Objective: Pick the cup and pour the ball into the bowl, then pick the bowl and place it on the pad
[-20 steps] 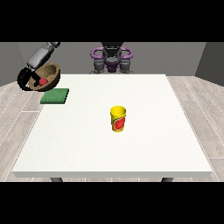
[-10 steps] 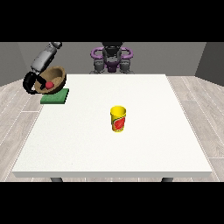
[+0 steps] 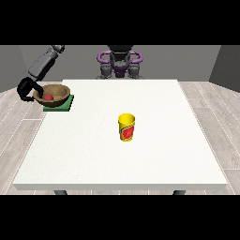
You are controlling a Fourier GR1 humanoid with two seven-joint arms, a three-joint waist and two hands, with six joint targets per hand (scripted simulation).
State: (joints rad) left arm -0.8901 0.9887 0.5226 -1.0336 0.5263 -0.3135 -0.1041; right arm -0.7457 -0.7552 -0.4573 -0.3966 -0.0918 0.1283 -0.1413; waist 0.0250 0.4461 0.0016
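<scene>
Since the earlier frames, your bowl (image 3: 52,93) has travelled from beyond the table's edge towards the pad (image 3: 59,103) and now sits over it, covering most of the pad's top side. You can see the green pad poking out below and to the right of the bowl, at the far corner of the table (image 3: 122,154) on the view's left. Whether the bowl's base actually touches the pad or hangs just above it, you cannot tell from this angle.

Your hand at the view's left (image 3: 26,89) is at the bowl's left rim, its black fingers curled round that edge, so it is holding the bowl. The grey forearm rises from it up and to the right, towards the top of the view. The hand itself lies past the table's left edge, over the floor (image 3: 18,122).

Inside the bowl you can make out the red ball (image 3: 48,97), lying towards the left of the hollow.

The yellow cup (image 3: 126,128) has not shifted: it stands upright near the middle of the table, well apart from the bowl and pad, with a red mark on the side facing you.

The robot's torso (image 3: 120,63) stands behind the far edge. Your other hand does not show anywhere in the view.
</scene>
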